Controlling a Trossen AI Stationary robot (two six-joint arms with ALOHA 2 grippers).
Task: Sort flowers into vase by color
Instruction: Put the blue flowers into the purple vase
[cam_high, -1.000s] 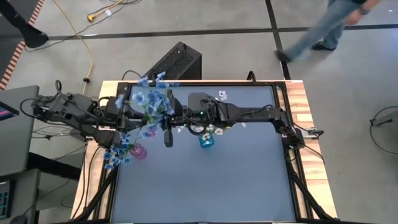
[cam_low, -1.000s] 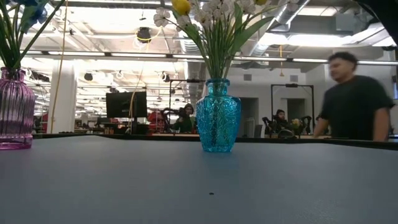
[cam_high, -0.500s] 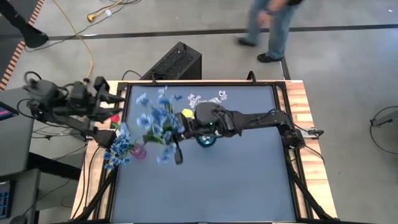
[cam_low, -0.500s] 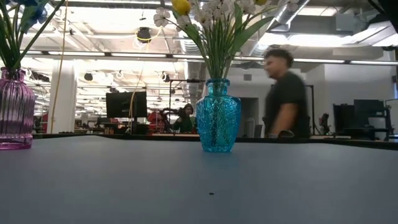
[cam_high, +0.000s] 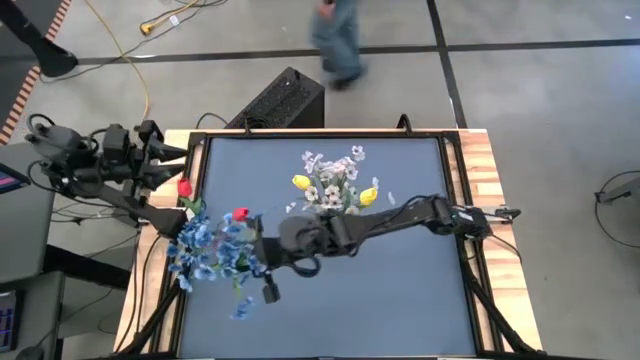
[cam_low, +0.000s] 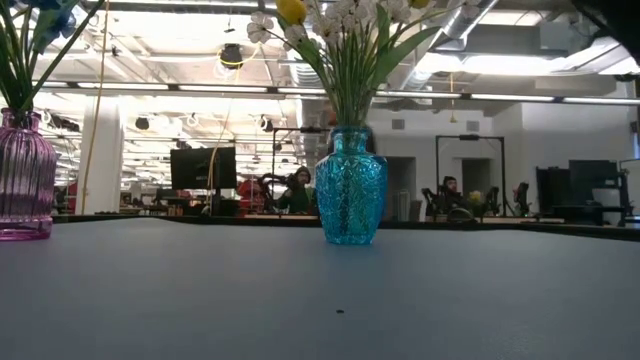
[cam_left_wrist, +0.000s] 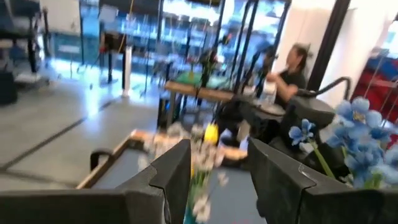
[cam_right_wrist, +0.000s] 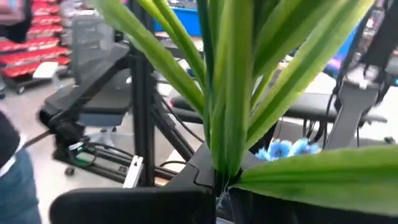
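My right gripper (cam_high: 260, 257) reaches across the table to its left part and is shut on a blue blossom spray (cam_high: 212, 252) with long green leaves (cam_right_wrist: 236, 74). The spray's blossoms spread over the place of the pink vase (cam_low: 25, 175), which the high view hides under blue flowers. Two red tulips (cam_high: 184, 187) (cam_high: 240, 214) stand by them. A teal vase (cam_low: 350, 185) holds white sprays and yellow tulips (cam_high: 335, 188). My left gripper (cam_left_wrist: 219, 180) is open with nothing in it, out past the table's far left corner (cam_high: 150, 160). My right gripper pinches the spray's green stem (cam_right_wrist: 219, 169) between its two fingers, just below where the leaves fan out. The fingers come level from the table's right side. The spray is lifted clear of the table, its blossoms beyond the fingertips toward the left edge.
The table's near part is bare grey mat (cam_high: 400, 290). A black box (cam_high: 285, 100) lies on the floor behind the far edge, where a person (cam_high: 340, 40) walks past. More people sit in the room beyond (cam_left_wrist: 292, 65).
My right gripper has carried the blue spray from left of the teal vase toward the table's near edge, sinking a little, so the blossoms now hang over the pink vase's place. My left arm has drawn back past the table's left edge. A person has crossed behind the table.
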